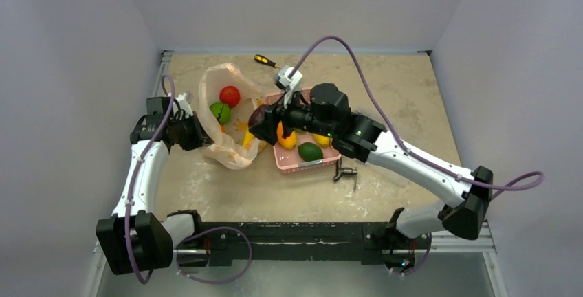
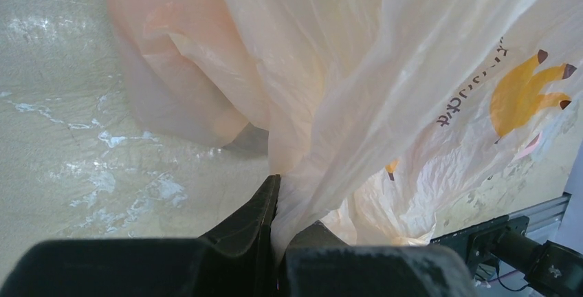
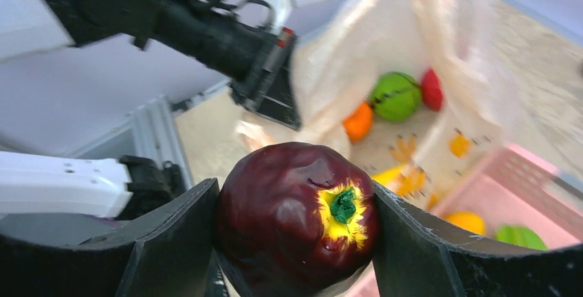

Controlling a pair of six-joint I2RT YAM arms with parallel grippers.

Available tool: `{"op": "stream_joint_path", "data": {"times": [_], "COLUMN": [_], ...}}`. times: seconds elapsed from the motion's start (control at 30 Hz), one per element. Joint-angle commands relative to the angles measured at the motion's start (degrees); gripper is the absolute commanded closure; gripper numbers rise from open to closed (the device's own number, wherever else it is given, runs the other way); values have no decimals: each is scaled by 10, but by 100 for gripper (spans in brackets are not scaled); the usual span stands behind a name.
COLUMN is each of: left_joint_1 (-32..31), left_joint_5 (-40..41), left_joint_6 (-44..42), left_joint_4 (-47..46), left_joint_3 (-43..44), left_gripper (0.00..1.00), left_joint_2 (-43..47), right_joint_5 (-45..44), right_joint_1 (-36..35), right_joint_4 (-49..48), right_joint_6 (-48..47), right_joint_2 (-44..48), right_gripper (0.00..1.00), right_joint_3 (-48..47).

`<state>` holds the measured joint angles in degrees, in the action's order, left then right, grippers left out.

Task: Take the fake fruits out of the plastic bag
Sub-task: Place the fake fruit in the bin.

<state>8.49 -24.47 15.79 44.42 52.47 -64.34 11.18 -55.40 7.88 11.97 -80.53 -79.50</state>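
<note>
The plastic bag lies open at the left middle, peach-tinted with orange prints. Inside it are a red apple, a green round fruit and a yellow banana. The right wrist view also shows an orange beside the green fruit. My left gripper is shut on the bag's near-left edge, and the film is pinched between its fingers. My right gripper is shut on the dark purple-brown fruit and holds it above the bag's right rim, beside the basket.
A pink basket stands right of the bag, holding a yellow-orange fruit and a flat green fruit. A yellow-handled screwdriver lies at the back. A small dark metal part lies in front of the basket.
</note>
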Motion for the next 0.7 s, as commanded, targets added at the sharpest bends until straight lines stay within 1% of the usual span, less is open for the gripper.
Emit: {"op": "stream_joint_path", "data": {"times": [0.0,0.1,0.2,0.27,0.37,0.57,0.63,0.67], "left_joint_1": [-3,-2,-2,-2,-2,-3,-2,-2], "left_joint_5": [-22,-23,-26,-13,1,3,5,6], "left_joint_6": [-12,-13,-13,-10,-9,-10,-11,-11], "left_joint_4": [-17,-18,-18,-15,-8,-4,-3,-3], "left_joint_3": [-8,-8,-8,-6,0,1,2,2], "left_gripper": [100,100,100,100,100,100,100,100], "left_joint_2": [15,14,12,9,1,-2,-2,-2], "right_joint_5": [-153,-204,-196,-187,-182,-118,-115,-119], "right_joint_1": [14,29,53,57,57,57,57,57], "right_joint_4": [-15,-3,4,6,1,8,16,16], "right_joint_6": [-2,4,23,27,35,37,33,32], "right_joint_2": [65,80,72,51,18,-62,-80,-86], "right_gripper": [100,100,100,100,100,100,96,91], "right_joint_3": [82,135,175,192,201,181,176,177]}}
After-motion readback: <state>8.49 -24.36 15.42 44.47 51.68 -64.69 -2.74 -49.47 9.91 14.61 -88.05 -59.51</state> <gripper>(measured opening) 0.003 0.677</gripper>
